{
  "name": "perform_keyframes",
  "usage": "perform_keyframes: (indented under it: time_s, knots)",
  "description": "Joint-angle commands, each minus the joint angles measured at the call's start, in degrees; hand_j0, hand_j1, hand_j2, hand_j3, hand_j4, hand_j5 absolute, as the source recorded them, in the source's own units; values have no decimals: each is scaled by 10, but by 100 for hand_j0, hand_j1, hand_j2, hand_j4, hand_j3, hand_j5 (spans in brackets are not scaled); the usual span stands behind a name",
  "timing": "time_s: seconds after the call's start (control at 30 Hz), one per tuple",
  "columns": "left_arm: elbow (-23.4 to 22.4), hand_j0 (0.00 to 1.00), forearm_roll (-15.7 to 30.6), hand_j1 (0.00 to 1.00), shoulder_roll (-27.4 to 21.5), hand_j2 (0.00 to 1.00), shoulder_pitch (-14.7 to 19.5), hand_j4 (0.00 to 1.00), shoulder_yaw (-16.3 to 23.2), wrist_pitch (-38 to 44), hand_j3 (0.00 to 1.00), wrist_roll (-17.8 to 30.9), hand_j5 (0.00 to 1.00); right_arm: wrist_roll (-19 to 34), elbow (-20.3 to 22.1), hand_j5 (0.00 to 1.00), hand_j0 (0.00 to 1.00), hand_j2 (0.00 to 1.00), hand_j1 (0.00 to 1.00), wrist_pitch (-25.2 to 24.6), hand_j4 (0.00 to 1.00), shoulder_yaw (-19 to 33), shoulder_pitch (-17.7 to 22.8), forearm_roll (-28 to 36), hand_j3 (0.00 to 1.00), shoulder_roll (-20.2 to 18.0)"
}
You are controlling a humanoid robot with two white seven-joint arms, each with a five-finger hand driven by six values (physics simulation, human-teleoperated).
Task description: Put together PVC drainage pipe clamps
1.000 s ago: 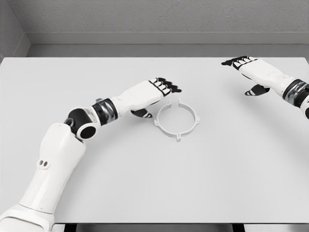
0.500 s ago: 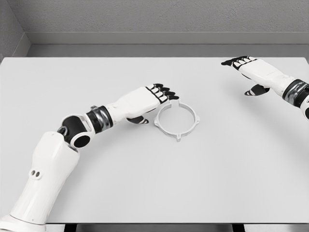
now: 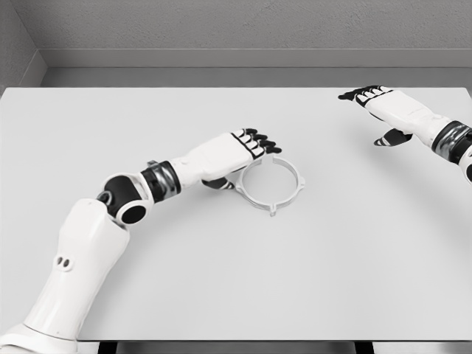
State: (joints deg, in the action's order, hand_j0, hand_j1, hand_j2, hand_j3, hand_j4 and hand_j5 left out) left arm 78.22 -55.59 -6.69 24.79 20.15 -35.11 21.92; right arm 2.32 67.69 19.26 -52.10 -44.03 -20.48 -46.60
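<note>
- Since half a second ago the left hand has slid a little further right, so its dark fingertips now overlap the upper-left rim of the clamp ring; the ring itself has not shifted.
- Left hand lies palm down, fingers stretched out nearly flat and thumb tucked beneath; whether it actually touches the ring cannot be told, and it grips nothing.
- Right hand has stayed put near the far right corner, palm down, fingers loosely extended, thumb hanging, holding nothing.
- One clamp ring lies flat near the table's middle, with small tabs around its rim and a gap at the top.
- One table: its near edge runs along the bottom of the view, its far edge meets a grey wall, and wide bare surface lies in front of, left of and right of the ring.
- Count: two hands, one ring.
</note>
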Motion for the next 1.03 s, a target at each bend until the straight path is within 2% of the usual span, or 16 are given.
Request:
perform_keyframes:
  time_s: [0.0,0.27,0.5,0.53,0.57,0.6,0.63,0.67,0.7,0.73,0.77,0.83,0.9,1.0]
  knots:
    - [-11,100,3,100,4,100,1,100,0,1,100,0,100,0,0,100,100,100,100,0,100,1,0,2,100,-1]
    - [-27,100,1,100,21,100,11,100,8,1,100,0,100,0,1,100,100,100,100,0,100,1,0,2,100,0]
    - [-23,100,7,100,12,100,11,100,0,1,100,0,100,1,6,100,100,100,100,1,100,1,0,3,100,-2]
    - [1,100,14,100,-8,100,11,100,-10,1,100,0,100,3,6,100,100,100,100,16,100,1,-1,3,100,-9]
    - [27,100,37,100,-52,100,4,100,-34,1,100,0,100,7,7,100,100,100,100,36,100,1,-1,5,100,-12]
    - [57,100,108,100,-110,100,3,100,-52,1,100,0,100,8,6,100,100,100,100,42,100,1,-3,17,100,-22]
    - [66,100,178,100,-189,100,1,100,-66,1,100,0,100,8,8,100,100,100,100,43,100,1,-4,19,100,-31]
    - [66,100,229,100,-241,100,-8,100,-84,1,100,-1,100,8,11,100,100,100,100,44,100,1,-5,20,100,-34]
    - [64,100,244,100,-267,100,-25,100,-113,1,100,-1,100,8,21,100,100,100,100,44,100,1,-5,19,100,-38]
    - [58,100,244,100,-291,100,-53,100,-168,1,100,-1,100,8,29,100,100,100,100,44,100,1,-6,20,100,-44]
    - [58,100,235,100,-300,100,-81,100,-206,1,100,0,100,8,32,100,100,100,100,43,100,1,-6,20,100,-44]
    - [45,100,233,100,-332,100,-106,100,-211,1,100,0,100,8,32,100,100,100,100,44,100,1,-7,20,100,-44]
    - [18,100,237,100,-356,100,-105,100,-217,1,100,0,100,8,37,100,100,100,100,44,100,1,-7,20,100,-46]
    - [1,100,237,100,-359,100,-112,100,-237,1,100,0,100,8,53,100,100,100,100,43,100,0,-7,20,100,-55]
